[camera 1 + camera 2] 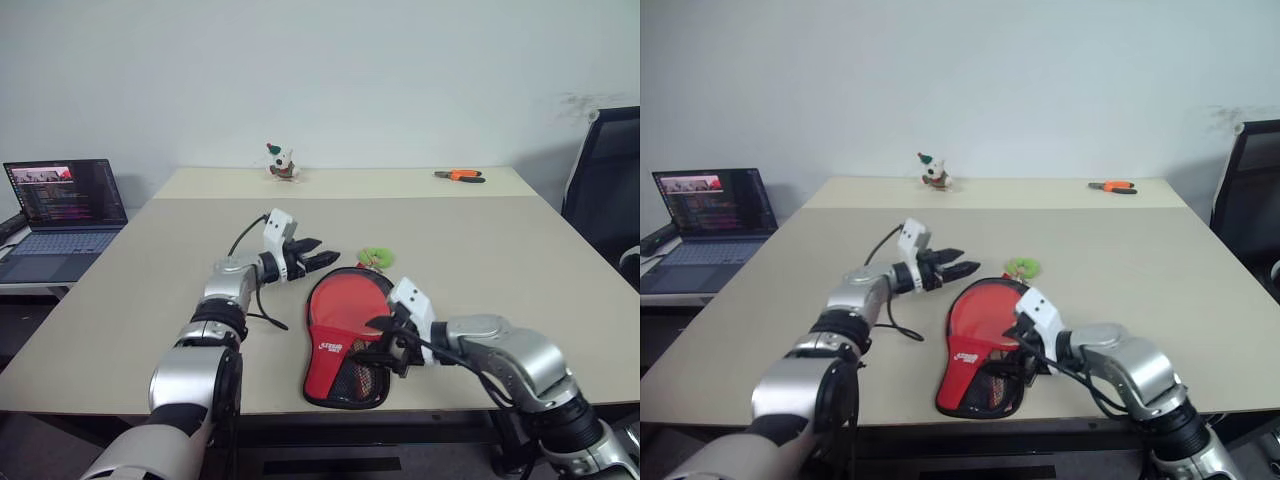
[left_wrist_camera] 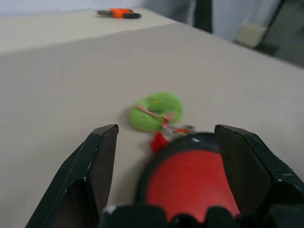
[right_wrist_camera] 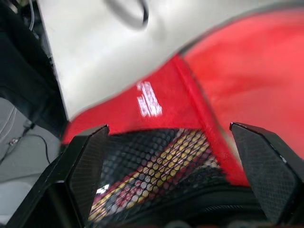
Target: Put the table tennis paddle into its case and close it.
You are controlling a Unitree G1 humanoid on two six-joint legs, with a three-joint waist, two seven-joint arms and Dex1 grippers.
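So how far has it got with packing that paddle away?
The case lies flat near the table's front edge, and no loose paddle lies on the table. Whether the zipper is fully shut cannot be told. Both hands are open and hold nothing: the left hand beside the case's round end, the right hand over its mesh end.

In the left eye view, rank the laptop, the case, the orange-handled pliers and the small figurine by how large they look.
1. laptop, cut off by the frame edge, and case: look alike in size, and the case is nearer, so unranked.
2. figurine and pliers: both small and far back, too close to rank.
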